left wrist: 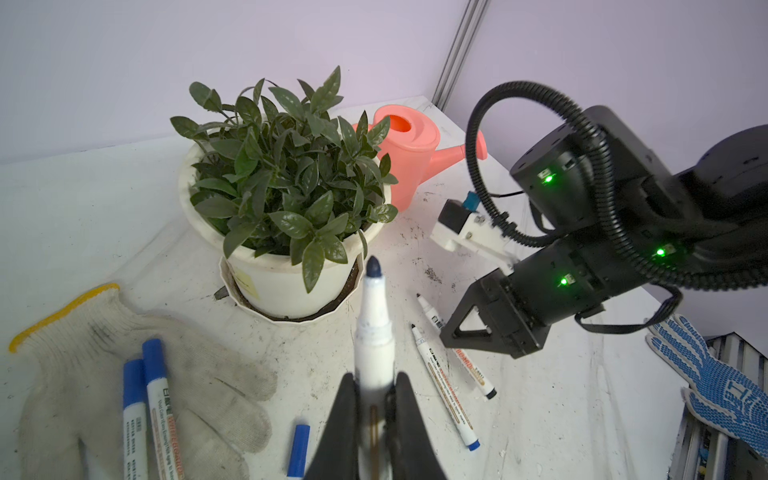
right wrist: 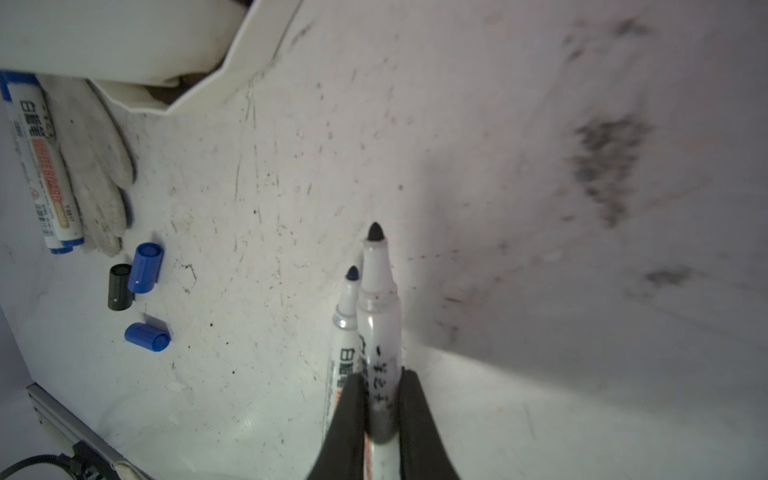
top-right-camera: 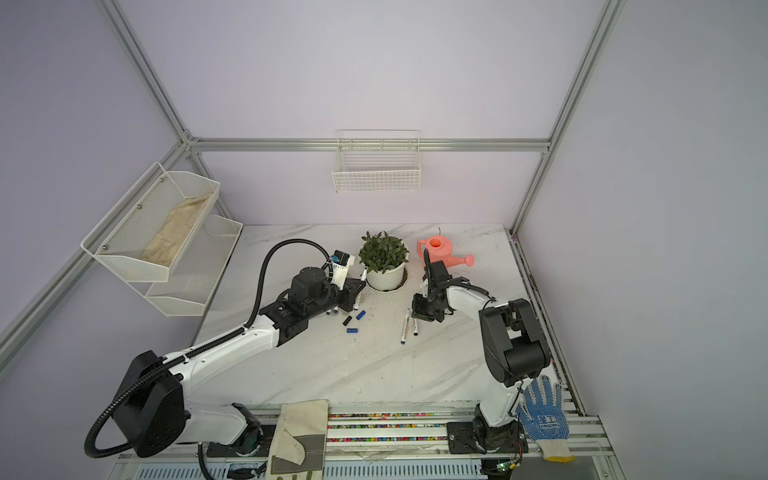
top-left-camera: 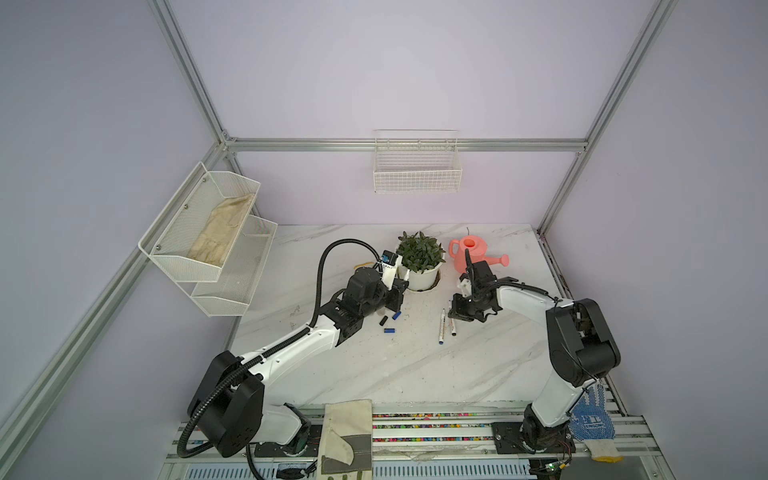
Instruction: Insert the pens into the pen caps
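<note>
Black fingers of our right gripper (right wrist: 382, 376) clamp the black-tipped pen (right wrist: 377, 291); our left gripper (left wrist: 374, 377) pinches a blue-tipped pen (left wrist: 374, 328).

White pens (left wrist: 444, 388), blue caps (right wrist: 145, 268), black cap (right wrist: 120, 286), coral watering can (left wrist: 409, 166)

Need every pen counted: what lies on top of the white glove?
Two blue-capped pens lie side by side on the white glove; anything beneath it is covered.
</note>
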`<state>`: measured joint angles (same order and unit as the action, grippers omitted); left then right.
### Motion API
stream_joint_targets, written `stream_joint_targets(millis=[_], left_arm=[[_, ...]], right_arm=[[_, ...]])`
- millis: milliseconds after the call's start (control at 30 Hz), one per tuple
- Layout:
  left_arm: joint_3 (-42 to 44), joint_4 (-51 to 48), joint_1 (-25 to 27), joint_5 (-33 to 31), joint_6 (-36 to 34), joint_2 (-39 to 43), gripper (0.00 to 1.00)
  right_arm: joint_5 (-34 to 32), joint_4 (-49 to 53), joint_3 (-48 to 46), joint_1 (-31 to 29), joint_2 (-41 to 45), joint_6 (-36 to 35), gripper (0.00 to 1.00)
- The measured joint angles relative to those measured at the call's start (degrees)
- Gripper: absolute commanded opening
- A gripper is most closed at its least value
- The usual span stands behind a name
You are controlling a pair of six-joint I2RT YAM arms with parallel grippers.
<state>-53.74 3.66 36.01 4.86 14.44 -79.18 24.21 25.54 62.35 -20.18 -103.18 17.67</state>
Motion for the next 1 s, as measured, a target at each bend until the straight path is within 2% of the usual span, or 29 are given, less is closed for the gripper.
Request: stream_joint_targets(millis=[200,467,600,733,867,1000], left_arm=[[0.00,-0.35,0.00,-0.61,-0.02,0.17,0.00],[0.00,-0.74,0.00,-0.63,-0.07,0.33,0.00],[0.00,-1.27,0.00,-0.61,-0.07,0.33,0.00],[0.00,-1.33,0.00,-0.26,-0.07,0.28,0.00],[0.00,-1.33,0.00,0.13,-0.07,0.11,0.00],[0.00,-1.38,0.00,0.42,-0.07,0.04,0.00]], right_arm=[[5.42,0.13,3.21,-2.45,-4.28,-1.49,0.20],[7.26,-0.83,9.18,-2.64,-5.11,-2.25,0.46],[5.51,-2.56,9.07,-2.58,0.24,-1.75,0.46],[5.92,-8.90,8.90,-2.89,7.76,-1.38,0.47],[10.19,-16.94,7.87,-3.08,13.51,0.07,0.51],[14.53,-21.46,7.54,-3.56,15.26,0.85,0.52]])
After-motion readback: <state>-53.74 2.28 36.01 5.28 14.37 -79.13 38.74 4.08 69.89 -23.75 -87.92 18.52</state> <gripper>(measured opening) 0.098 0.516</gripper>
